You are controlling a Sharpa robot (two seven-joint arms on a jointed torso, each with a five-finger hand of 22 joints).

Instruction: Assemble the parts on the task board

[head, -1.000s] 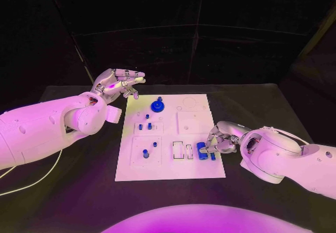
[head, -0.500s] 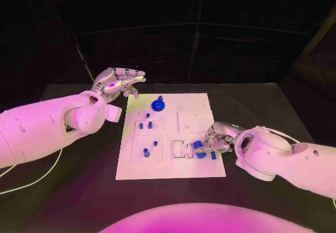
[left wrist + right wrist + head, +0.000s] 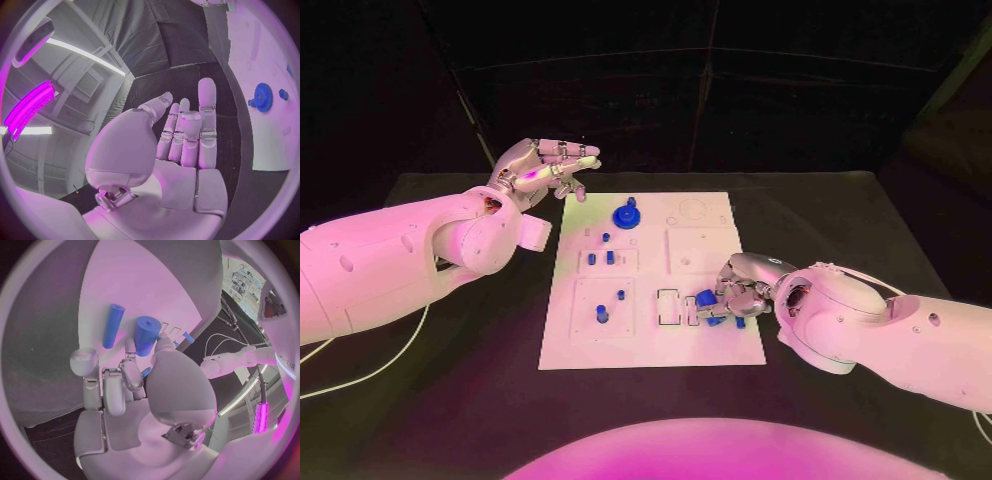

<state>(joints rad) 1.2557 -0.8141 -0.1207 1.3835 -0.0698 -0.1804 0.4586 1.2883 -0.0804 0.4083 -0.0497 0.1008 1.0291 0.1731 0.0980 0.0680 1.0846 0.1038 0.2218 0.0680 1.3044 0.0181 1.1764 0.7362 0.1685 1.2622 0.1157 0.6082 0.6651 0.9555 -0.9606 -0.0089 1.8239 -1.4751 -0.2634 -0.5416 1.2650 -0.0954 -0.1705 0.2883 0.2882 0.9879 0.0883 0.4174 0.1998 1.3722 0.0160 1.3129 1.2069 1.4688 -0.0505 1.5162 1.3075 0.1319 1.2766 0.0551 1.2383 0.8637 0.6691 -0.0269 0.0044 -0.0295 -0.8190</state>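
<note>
Right robot hand (image 3: 741, 291) grasping thick blue cylinder (image 3: 146, 335) at lower right of task board (image 3: 704, 350); next, seating it in a slot; left robot hand (image 3: 542, 172) released, raised upper left.

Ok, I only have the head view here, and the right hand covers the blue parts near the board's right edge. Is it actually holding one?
Observer: Yes. In the right wrist view the right hand pinches the thick blue cylinder between its thumb and a finger.
Operator: And the thinner piece next to it?
Observer: The thin blue cylinder lies flat on the task board beside the thick one, and no finger touches it.
Operator: Anything in the raised left hand?
Observer: No. The left wrist view shows the left hand with a bare palm and some of its fingers bent.
</note>
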